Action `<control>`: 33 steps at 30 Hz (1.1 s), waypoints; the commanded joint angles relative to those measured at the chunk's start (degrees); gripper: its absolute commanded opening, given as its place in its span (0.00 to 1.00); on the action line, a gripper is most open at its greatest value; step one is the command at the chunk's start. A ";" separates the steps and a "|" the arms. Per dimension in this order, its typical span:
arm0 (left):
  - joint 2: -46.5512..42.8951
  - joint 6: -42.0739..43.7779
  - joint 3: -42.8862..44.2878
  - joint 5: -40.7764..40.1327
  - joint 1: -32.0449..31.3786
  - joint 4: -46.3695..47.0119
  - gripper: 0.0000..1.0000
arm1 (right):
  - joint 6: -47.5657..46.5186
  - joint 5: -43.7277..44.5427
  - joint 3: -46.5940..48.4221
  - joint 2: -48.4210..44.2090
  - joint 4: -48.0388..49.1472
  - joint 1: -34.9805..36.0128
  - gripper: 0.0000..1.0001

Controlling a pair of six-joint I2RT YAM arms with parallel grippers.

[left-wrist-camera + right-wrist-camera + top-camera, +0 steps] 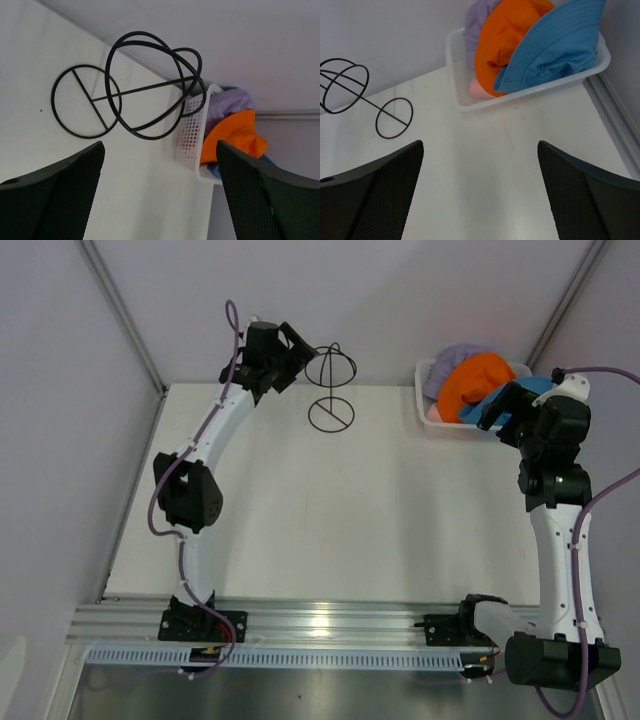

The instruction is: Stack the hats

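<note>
Four hats lie piled in a white mesh basket (424,392) at the back right. They are the lavender hat (455,360), the orange hat (478,380), the blue hat (535,387) and the pink hat (433,412), which is mostly buried. The right wrist view shows the orange hat (505,40), the blue hat (555,45), the lavender hat (477,20) and the pink hat (477,89). My right gripper (495,412) (480,145) is open and empty, just in front of the basket. My left gripper (300,348) (160,150) is open and empty, beside the wire stand.
A black wire stand (331,390) stands at the back centre of the white table; it also shows in the left wrist view (150,90) and the right wrist view (365,95). The basket (190,135) sits against the back wall. Grey walls enclose the table.
</note>
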 commanded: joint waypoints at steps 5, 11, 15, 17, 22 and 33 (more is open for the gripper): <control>6.32 -6.74 4.96 -5.37 -0.35 2.92 0.95 | -2.46 2.43 1.79 -1.73 2.12 -0.20 1.00; 10.98 -7.53 5.75 -5.47 -0.35 4.58 0.94 | -3.34 3.23 1.87 -1.56 3.88 -0.46 1.00; 14.58 -7.18 9.07 -4.84 -0.53 5.03 0.95 | -3.78 3.75 1.88 -1.12 3.36 -0.55 0.99; 16.78 -6.91 11.54 -5.20 -0.62 3.98 0.95 | -3.69 3.93 1.96 -0.94 3.44 -0.55 0.99; 18.54 -8.76 10.76 -6.16 -0.70 1.17 0.89 | -3.95 2.88 2.58 -0.59 4.14 -0.55 1.00; 13.01 -4.98 9.44 -6.69 -1.49 -9.44 0.80 | -3.16 2.96 1.26 -1.38 3.53 -0.64 0.99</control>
